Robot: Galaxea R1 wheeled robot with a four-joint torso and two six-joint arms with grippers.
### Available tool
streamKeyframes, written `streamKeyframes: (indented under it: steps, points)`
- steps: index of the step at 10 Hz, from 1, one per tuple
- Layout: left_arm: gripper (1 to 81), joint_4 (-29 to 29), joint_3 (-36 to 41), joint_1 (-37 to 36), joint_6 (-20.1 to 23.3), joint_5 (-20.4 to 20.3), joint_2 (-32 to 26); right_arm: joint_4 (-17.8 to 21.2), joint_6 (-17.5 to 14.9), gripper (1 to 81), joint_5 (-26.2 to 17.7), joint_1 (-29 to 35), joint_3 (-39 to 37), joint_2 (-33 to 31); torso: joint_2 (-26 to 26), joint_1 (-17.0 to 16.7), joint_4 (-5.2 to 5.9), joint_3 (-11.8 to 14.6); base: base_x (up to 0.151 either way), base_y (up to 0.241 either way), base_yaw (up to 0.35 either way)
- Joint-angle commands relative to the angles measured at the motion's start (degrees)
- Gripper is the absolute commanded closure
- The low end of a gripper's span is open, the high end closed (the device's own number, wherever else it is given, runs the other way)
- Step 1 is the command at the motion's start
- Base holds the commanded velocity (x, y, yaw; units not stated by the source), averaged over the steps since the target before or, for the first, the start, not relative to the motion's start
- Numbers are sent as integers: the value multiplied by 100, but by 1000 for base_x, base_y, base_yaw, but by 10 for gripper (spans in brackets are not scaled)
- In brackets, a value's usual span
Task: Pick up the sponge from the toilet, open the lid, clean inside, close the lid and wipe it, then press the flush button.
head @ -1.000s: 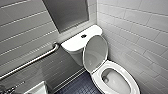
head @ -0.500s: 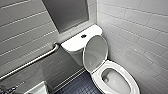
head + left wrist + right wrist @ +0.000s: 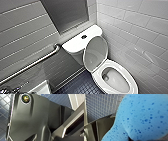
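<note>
Head view showed the toilet with the lid raised against the tank and the flush button behind it. Left wrist view: I could not tell how my left jaws stood. Right wrist view: my right jaws held the sponge.

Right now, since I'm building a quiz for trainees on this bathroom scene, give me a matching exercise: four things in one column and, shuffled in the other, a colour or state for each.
Things:
1. lid
2. flush button
3. sponge
4. grab bar

Colour or state:
a. shiny metal, slanting
b. bright blue, speckled
c. raised, grey underside showing
d. small, dark, round

Pairs: 1-c; 2-d; 3-b; 4-a.
</note>
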Motion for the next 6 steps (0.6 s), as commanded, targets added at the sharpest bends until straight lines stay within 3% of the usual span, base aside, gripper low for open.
streamKeyframes:
  steps: [1, 4, 5, 6]
  points:
    - [10, -391, 226, -413, -13, 569, -274, -164, -17, 811, -75, -240, -67, -9, 562, -361, -331, 525, 0, 0, 0]
    - [10, -1023, 252, -1107, -13, 1087, -317, -164, -26, 811, -75, -319, -330, 176, 1098, -710, -665, 874, 0, 0, 0]
    - [10, -1182, 322, -1319, -13, 1167, -344, -190, -26, 811, -49, -363, -384, 219, 1307, -848, -394, 597, 0, 0, 0]
    - [10, -1366, 358, -1529, -21, 1176, -370, -208, -26, 811, 73, -424, -427, 220, 1458, -951, -498, 680, 0, 0, 0]
